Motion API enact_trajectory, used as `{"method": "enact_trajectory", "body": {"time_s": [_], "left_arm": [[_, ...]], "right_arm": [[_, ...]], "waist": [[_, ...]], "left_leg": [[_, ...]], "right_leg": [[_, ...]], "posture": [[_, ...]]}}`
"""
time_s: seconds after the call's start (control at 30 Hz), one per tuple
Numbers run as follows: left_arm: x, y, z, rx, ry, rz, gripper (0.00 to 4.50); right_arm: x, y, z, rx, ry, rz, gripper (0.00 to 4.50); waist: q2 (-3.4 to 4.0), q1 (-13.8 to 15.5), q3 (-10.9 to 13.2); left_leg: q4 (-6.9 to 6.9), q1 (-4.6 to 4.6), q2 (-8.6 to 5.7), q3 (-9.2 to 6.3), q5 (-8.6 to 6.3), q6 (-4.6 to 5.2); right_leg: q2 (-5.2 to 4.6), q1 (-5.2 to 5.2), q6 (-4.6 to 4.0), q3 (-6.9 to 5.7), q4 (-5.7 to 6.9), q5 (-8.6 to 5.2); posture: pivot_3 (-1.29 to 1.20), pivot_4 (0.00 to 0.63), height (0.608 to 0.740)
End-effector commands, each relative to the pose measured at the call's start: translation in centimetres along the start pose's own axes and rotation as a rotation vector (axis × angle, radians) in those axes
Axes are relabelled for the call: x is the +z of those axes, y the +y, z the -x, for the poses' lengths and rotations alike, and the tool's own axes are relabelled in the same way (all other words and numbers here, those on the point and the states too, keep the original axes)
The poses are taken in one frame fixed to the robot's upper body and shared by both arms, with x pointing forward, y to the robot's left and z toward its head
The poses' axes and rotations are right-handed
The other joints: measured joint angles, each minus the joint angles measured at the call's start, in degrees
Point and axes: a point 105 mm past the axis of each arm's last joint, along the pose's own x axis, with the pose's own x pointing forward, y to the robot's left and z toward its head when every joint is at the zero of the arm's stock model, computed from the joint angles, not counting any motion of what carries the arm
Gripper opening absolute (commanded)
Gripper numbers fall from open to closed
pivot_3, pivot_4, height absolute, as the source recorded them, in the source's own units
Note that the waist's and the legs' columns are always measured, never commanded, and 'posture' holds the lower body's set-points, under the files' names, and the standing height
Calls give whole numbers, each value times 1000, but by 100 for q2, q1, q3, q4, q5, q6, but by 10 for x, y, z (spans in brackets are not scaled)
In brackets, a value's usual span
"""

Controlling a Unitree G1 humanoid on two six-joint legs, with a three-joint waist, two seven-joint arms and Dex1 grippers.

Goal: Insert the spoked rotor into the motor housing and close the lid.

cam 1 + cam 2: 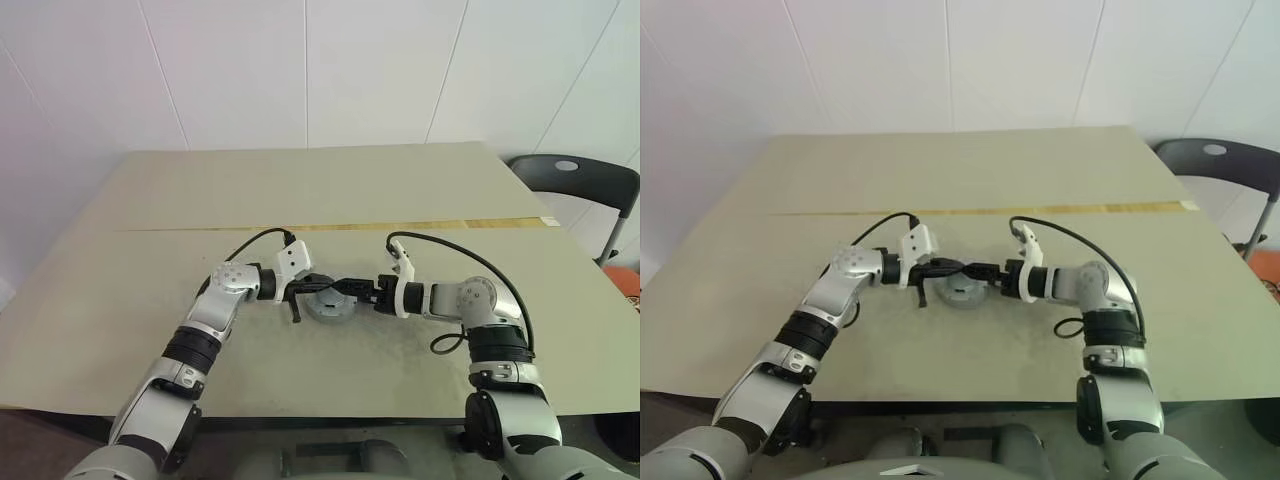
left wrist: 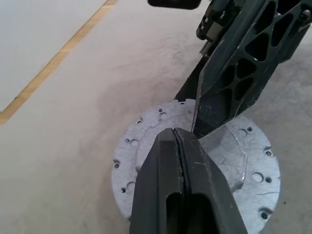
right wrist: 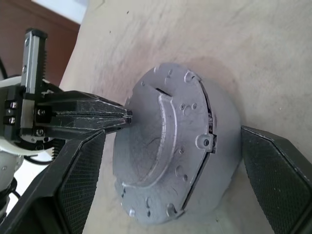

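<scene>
Lid (image 3: 170, 146) seated on table (image 1: 400, 200) dead centre, left gripper (image 2: 179, 146) pinched shut over its top from 9 o'clock, right gripper (image 3: 170, 161) spread wide astride it from 3 o'clock; square jaws on rim, close evenly, avoid skew.

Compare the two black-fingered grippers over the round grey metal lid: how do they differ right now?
The left gripper has its fingers pressed shut, holding nothing; the right gripper stands wide open. The left gripper's tip sits over the top face of the round grey metal lid; the right gripper's fingers straddle the lid's sides without gripping it. Both point inward over the lid on the beige table.
</scene>
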Motion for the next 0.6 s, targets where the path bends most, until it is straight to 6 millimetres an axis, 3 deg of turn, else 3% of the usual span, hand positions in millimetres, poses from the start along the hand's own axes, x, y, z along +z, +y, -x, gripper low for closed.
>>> {"method": "enact_trajectory", "body": {"time_s": [0.03,0.13,0.4,0.43,0.6], "left_arm": [[19,-3,-5,-35,-45,-62,0],[17,-1,-3,-25,-39,-60,0],[10,9,10,27,-25,-47,0],[9,9,10,29,-25,-46,0],[8,7,12,34,-26,-40,0]], "right_arm": [[12,1,-6,-8,-55,-19,4475],[13,6,-2,29,-63,-19,3858],[17,20,1,138,-74,-76,1471],[17,23,1,160,-72,-92,1289],[16,19,0,145,-62,-118,1227]], "waist": [[0,-6,0],[1,3,1],[3,34,1],[3,38,1],[3,34,1]], "left_leg": [[-2,8,0,0,0,0],[-12,33,0,2,0,0],[-18,-19,-4,14,0,0],[-18,-26,-4,14,0,0],[-16,-26,-6,15,0,0]], "right_leg": [[7,0,-2,11,1,2],[13,9,-4,24,4,2],[12,-43,0,49,2,4],[11,-49,1,49,2,4],[9,-48,1,50,1,4]], "posture": [[0,0,740],[0,0,740],[0,0,740],[0,0,740],[0,0,740]]}}
